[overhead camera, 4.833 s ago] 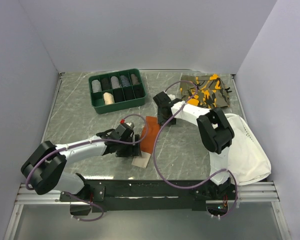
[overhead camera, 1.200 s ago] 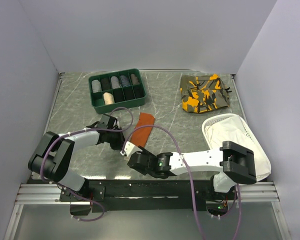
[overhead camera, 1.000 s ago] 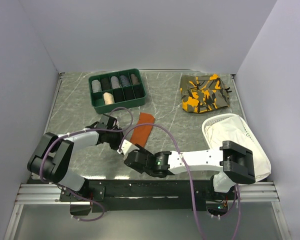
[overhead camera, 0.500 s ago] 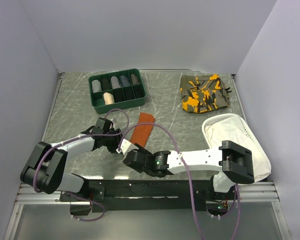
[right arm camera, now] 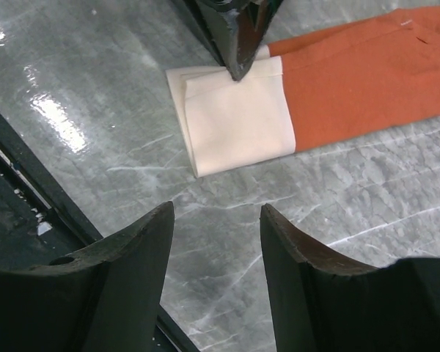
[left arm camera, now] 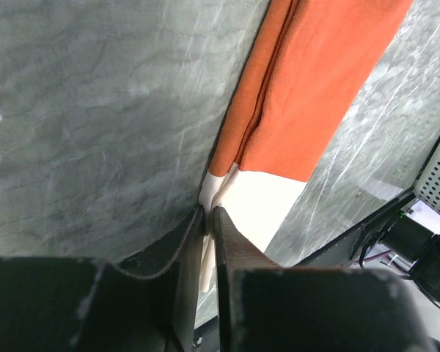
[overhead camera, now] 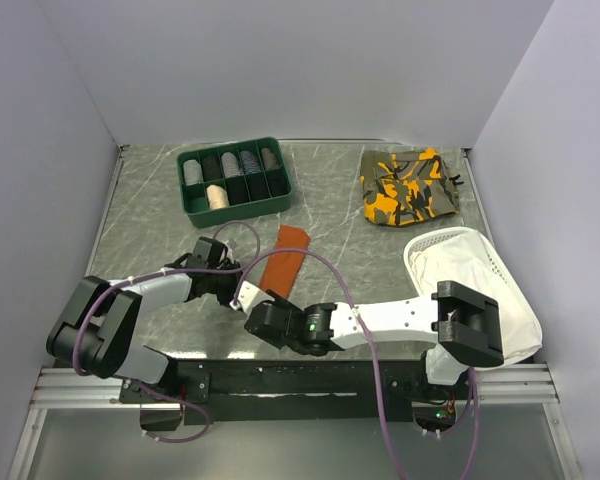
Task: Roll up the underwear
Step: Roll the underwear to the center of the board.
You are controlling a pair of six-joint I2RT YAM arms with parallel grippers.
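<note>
Examining the work area, we find the underwear (overhead camera: 283,258) lying flat on the table (overhead camera: 150,240), folded into a narrow strip. Its orange part points away from the arm bases and its white end (right arm camera: 231,117) lies nearest them.

The left gripper (left arm camera: 209,213) has its fingers pressed together on the side edge of that white end, with a fold of the fabric caught between them. We judge this hold is there to lift the end and turn it over onto the strip, since the roll would start from this end.

The right gripper (right arm camera: 216,209) is spread, with nothing between its fingers. It hovers over bare table just short of the white end, and we judge it is placed to take the opposite edge or to steady the strip while the roll begins. No turn of the roll is made yet.

A green tray (overhead camera: 187,190) of rolled items sits at the far left, a camouflage garment (overhead camera: 410,185) at the far right, and a white cloth (overhead camera: 475,290) at the right edge. The tray lies close to the strip's far end; the other two lie well apart from the strip.

The nearer concerns are the right arm's purple cable (overhead camera: 332,272), which loops over the strip, and the two grippers, which are close together at the same end. We judge either could hinder a clean roll.
</note>
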